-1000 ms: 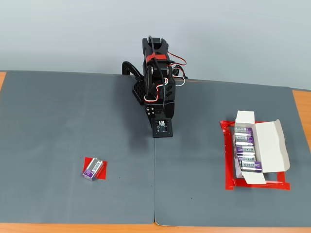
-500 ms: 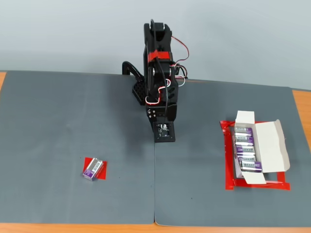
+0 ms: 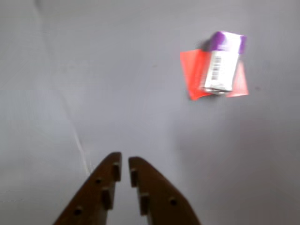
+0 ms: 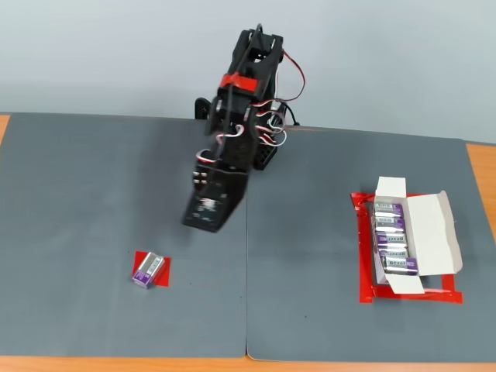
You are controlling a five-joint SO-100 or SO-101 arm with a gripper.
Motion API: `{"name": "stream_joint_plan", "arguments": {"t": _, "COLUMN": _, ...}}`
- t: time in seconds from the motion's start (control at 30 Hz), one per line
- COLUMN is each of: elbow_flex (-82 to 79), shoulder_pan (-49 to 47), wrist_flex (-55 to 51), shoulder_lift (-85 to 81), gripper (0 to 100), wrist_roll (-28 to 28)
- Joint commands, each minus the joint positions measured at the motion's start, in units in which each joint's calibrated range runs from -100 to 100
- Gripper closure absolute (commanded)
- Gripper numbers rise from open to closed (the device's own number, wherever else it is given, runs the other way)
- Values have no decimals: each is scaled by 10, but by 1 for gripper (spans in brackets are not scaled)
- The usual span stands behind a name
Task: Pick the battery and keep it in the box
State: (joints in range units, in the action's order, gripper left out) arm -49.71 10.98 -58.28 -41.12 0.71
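Grey mat (image 4: 116,178), red patch (image 3: 194,75) under battery (image 3: 221,68)

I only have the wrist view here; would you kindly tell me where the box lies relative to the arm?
Observer: In the fixed view the box lies open at the right, far from the gripper, inside a red tape outline.
Operator: Thank you; is anything in it already?
Observer: Yes, a row of purple and white batteries fills much of it.
Operator: And which way is the arm leaning?
Observer: The arm leans toward the left of the fixed view, short of the battery on its red patch.
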Motion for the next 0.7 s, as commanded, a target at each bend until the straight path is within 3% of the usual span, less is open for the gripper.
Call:
{"name": "stream_joint_plan", "arguments": {"t": 0.0, "elbow_flex": 54, "shoulder_pan": 46, "wrist_flex": 23, "shoulder_lift": 49, "gripper": 98, "wrist_roll": -2}}
{"name": "stream_joint_plan", "arguments": {"t": 0.4, "elbow_flex": 62, "shoulder_pan": 113, "wrist_flex": 207, "shoulder_lift": 161, "gripper": 98, "wrist_roll": 5}}
{"name": "stream_joint_plan", "arguments": {"t": 0.67, "elbow_flex": 143, "shoulder_pan": 109, "wrist_flex": 211, "shoulder_lift": 265, "gripper": 98, "wrist_roll": 5}}
